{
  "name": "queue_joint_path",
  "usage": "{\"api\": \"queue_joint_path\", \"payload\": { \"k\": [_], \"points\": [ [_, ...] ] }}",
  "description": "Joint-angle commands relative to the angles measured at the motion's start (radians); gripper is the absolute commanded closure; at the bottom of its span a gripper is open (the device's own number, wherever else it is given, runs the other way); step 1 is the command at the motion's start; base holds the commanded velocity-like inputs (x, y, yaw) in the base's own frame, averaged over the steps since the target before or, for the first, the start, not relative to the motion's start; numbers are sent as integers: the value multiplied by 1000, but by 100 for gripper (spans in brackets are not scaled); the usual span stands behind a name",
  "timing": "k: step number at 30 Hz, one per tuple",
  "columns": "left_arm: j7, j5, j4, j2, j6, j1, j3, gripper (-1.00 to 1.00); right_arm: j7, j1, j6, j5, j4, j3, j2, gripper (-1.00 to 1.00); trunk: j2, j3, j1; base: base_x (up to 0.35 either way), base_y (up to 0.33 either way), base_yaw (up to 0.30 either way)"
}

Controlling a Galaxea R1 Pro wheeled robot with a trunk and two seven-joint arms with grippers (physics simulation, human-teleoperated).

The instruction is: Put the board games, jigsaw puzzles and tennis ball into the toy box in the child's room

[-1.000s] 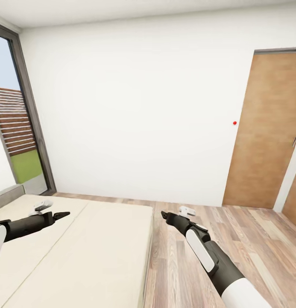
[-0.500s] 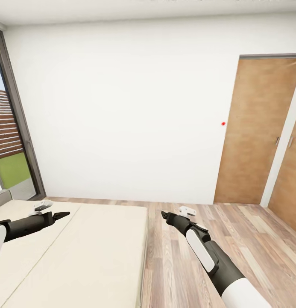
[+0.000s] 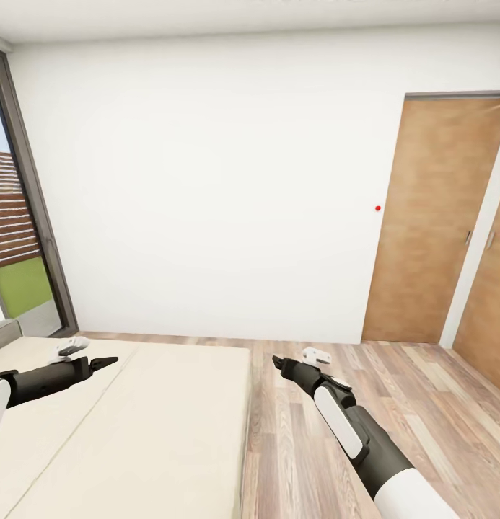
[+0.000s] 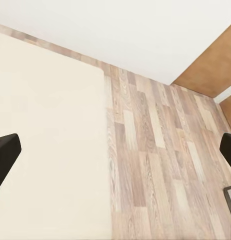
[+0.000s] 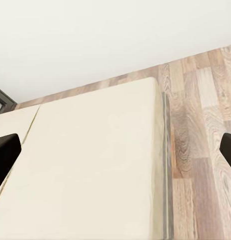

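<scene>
The bed [image 3: 148, 418], a plain cream mattress, fills the lower left of the head view. My left gripper [image 3: 109, 360] hovers over its near part, fingers spread wide and nothing between them. My right gripper [image 3: 277, 362] hangs over the wood floor just past the bed's right edge, also open and empty. In the left wrist view the bed [image 4: 45, 140] lies under the open left gripper [image 4: 115, 152]. The right wrist view looks down on the bed [image 5: 95, 165] and its edge through the open right gripper [image 5: 115, 150]. The board games, jigsaw puzzles, tennis ball, toy box and table are out of view.
A white wall stands ahead, with a small red dot [image 3: 378, 208] on it. A wooden door [image 3: 437, 223] is at the right and a tall dark-framed window [image 3: 19, 238] at the left. Wood-plank floor [image 3: 300, 447] runs between the bed and the door.
The whole picture slid left early on as the camera turned right, bringing more of the door in. Both arms keep the same pose.
</scene>
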Motion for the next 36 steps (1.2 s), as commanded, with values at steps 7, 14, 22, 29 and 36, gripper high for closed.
{"api": "queue_joint_path", "payload": {
  "k": [7, 14, 22, 29, 36],
  "points": [
    [-4, 1, 0, 0, 5, -1, 2, -100, -9, 0, 1, -9, -1, 2, 1, -100, -1, -1, 0, -1, 167, 0],
    [-4, 1, 0, 0, 5, -1, 2, -100, -9, 0, 2, -9, -1, 2, 0, -100, -1, 2, 0, 0, 101, -70],
    [-4, 1, 0, 0, 5, -1, 2, -100, -9, 0, 2, -9, -1, 2, 0, -100, -1, 5, 0, 0, 129, -63],
    [-4, 0, 0, 1, 5, -1, 2, -100, -9, 0, 1, -9, -1, 2, 1, -100, -1, 6, 0, 0, 134, -9],
    [-4, 1, 0, 1, 5, -1, 2, -100, -9, 0, 1, -9, -1, 2, 1, -100, -1, 6, 0, -1, 234, -2]
  ]
}}
